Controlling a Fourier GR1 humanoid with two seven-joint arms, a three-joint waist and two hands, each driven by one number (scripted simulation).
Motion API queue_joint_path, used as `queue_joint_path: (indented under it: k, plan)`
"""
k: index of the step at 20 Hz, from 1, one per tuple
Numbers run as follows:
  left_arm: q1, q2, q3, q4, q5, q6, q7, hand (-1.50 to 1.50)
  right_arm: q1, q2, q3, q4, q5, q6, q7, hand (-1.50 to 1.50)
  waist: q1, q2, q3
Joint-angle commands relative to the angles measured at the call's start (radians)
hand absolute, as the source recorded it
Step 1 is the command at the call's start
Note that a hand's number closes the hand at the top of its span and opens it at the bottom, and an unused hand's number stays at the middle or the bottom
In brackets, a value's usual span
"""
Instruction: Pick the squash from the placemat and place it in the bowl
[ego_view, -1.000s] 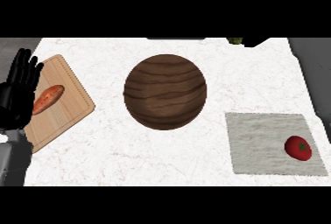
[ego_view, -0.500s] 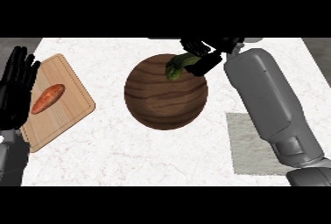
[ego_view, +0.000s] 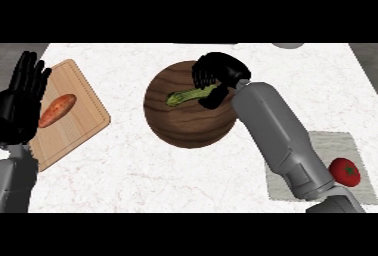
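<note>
Tabletop (ego_view: 184, 170) evenly and brightly lit, no glare seen, only faint soft shading cast, bowl (ego_view: 184, 130) interior rendered darker.

A kitchen: a white marbled bench (ego_view: 148, 175) carries a wooden cutting board (ego_view: 81, 125) at its left edge, a wooden bowl (ego_view: 184, 125) mid-bench, a tomato (ego_view: 345, 171) on a grey placemat (ego_view: 336, 145) toward the right edge.

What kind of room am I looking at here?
Most likely a kitchen counter: a pale marble-like worktop carries a wooden cutting board, a wooden bowl, and food such as a tomato on a placemat.
</note>
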Motion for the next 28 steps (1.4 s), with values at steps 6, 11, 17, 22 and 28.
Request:
queue_joint_path:
  k: [6,11,17,22,28]
  plan:
    - [-0.033,0.020,0.016,0.006,0.008,-0.008,0.007,0.00,-0.025,0.037,-0.125,0.199,-0.213,-0.087,-0.109,-1.50,0.023,0.007,0.001]
    - [-0.014,-0.025,-0.025,-0.030,-0.027,0.033,0.026,0.00,-0.011,0.037,-0.232,0.175,-0.288,-0.249,-0.210,-1.50,0.012,0.007,0.002]
    - [-0.013,-0.006,-0.012,-0.043,-0.015,0.017,0.037,0.00,-0.067,-0.092,-0.366,0.277,-0.374,-0.253,-0.249,-1.50,0.022,0.011,0.001]
    - [0.014,-0.003,0.000,-0.032,0.009,-0.019,-0.003,0.00,-0.062,-0.267,-0.460,0.335,-0.453,-0.126,-0.281,-1.50,0.026,0.016,0.002]
    - [-0.017,-0.023,-0.021,-0.046,-0.014,0.016,0.025,0.00,-0.016,-0.404,-0.510,0.409,-0.489,-0.008,-0.408,-1.50,0.034,0.022,0.004]
